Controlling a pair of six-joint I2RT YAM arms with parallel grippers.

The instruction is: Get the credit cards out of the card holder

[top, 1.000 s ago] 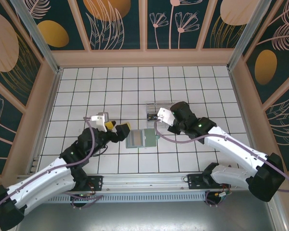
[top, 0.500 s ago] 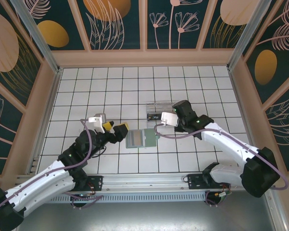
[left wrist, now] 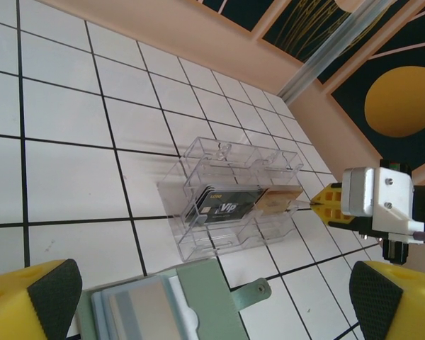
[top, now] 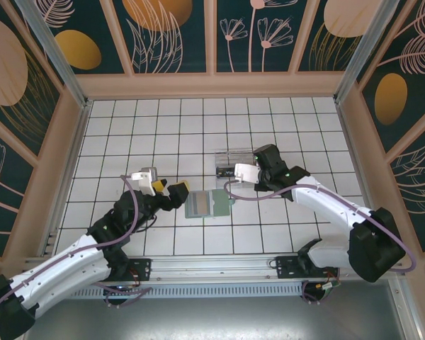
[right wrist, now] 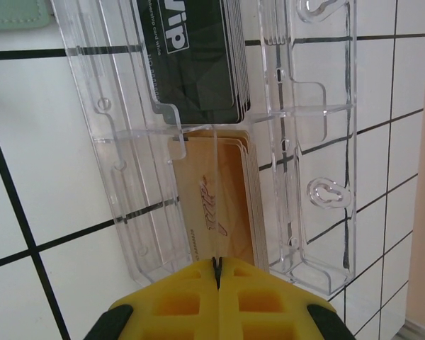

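Observation:
The grey-green card holder (top: 207,204) lies open on the tiles, with its green tab (left wrist: 251,290) to the right. A pale whitish-grey credit card (left wrist: 138,308) sits in its left panel. My left gripper (top: 171,190) is open, and its pads (left wrist: 51,292) are high above the table, to the left of the holder. My right gripper (right wrist: 217,263) is shut on a thin card (right wrist: 216,198) seen edge-on. It holds that card over the tan stack inside the clear plastic box (right wrist: 312,142). From the left wrist, the right gripper's yellow tip (left wrist: 329,205) sits at the box's right end.
The clear box (top: 230,163) behind the holder carries a black VIP card stack (left wrist: 223,207) and a tan card stack (left wrist: 278,202). A corner of the holder (right wrist: 14,14) lies just left of the box. Wooden walls ring the tiled floor.
My right gripper has come lower and turned a little at the clear box's right end with the thin card. The left arm has barely shifted, and the holder has stayed put.

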